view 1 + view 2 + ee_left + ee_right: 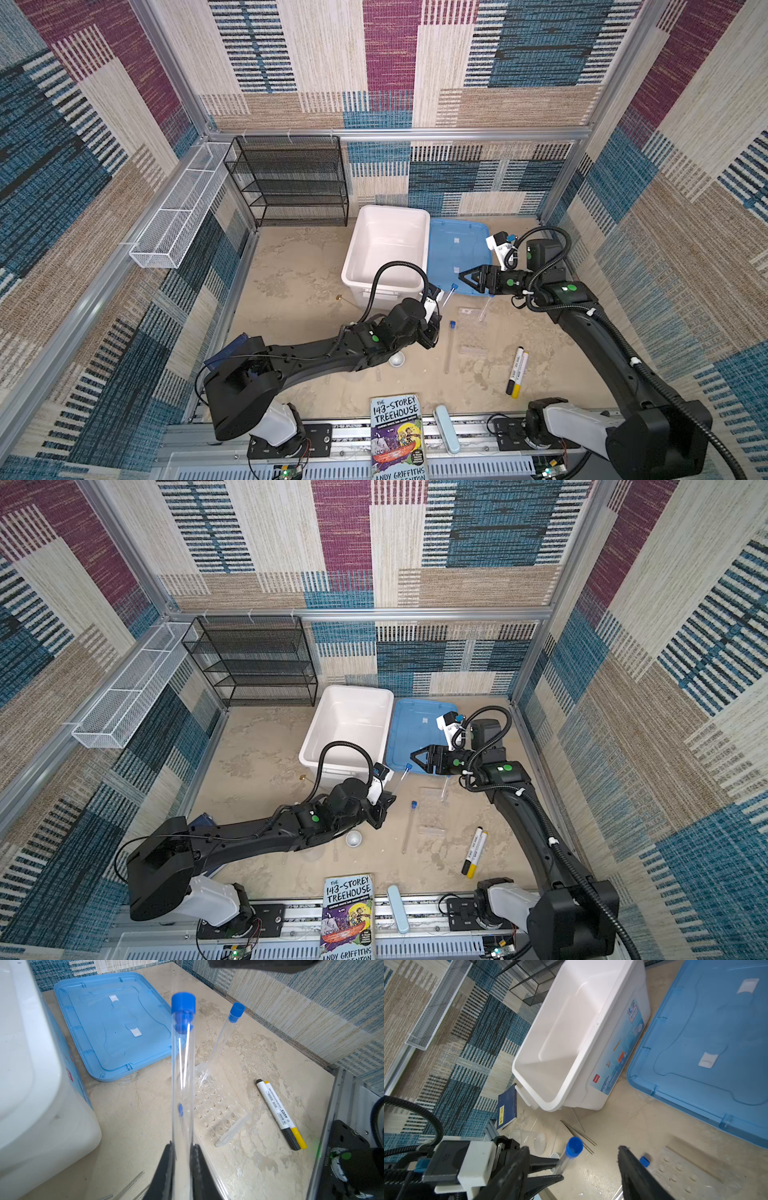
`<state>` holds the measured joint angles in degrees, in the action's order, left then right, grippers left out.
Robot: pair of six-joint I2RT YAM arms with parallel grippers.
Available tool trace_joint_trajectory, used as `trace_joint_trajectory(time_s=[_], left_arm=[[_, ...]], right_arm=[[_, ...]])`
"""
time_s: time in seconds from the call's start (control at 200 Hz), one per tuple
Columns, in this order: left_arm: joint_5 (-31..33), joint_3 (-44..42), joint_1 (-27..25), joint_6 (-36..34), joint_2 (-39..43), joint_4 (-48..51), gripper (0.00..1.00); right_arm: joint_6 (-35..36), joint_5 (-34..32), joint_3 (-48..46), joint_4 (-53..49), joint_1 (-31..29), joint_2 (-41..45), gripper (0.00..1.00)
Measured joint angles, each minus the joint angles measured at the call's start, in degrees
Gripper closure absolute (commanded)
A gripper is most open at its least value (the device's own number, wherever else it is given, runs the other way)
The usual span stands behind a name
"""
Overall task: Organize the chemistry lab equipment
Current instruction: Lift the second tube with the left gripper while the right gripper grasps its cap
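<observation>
My left gripper [182, 1147] is shut on a blue-capped clear tube [182, 1076] and holds it raised, cap up, in front of the white bin [386, 249]. My right gripper [573, 1148] stands open close above that cap [574, 1147], with neither finger touching it. A second tube [450, 345] lies on the table. A third tube [224, 1036] leans in the clear rack [216, 1109]. The small grey dish [397, 359] sits under the left arm. Tweezers [579, 1134], a clear flask [529, 1140], thin glass sticks [128, 1184] and the rod's brass tip [338, 297] lie nearby.
A blue lid [457, 257] lies right of the bin. Black and yellow markers [516, 372] lie right of the rack. A book [397, 436] and a pale blue case [446, 428] sit at the front edge. A black mesh shelf [291, 178] and a white wire basket [183, 203] line the back left.
</observation>
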<state>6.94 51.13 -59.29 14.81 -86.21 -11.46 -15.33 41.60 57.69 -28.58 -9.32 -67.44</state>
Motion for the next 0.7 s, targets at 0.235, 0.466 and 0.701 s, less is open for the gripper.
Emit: trace_joint_trajectory(time_s=[0.235,0.466,0.701], left_arm=[[0.0,-0.7,-0.1,-0.2,0.9,-2.1,0.87],[0.0,-1.1,-0.1,-0.2,1.1,-2.9,0.87],[0.0,-1.2,-0.1,-0.2,1.1,-3.0,0.86]], right_arm=[[-1.4,0.5,-1.3,1.4,-4.1,-2.0,0.5],[-2.7,0.9,-1.5,3.5,-4.9,-2.5,0.61],[-3.1,1.5,-2.0,4.6,-4.9,-2.5,0.71]])
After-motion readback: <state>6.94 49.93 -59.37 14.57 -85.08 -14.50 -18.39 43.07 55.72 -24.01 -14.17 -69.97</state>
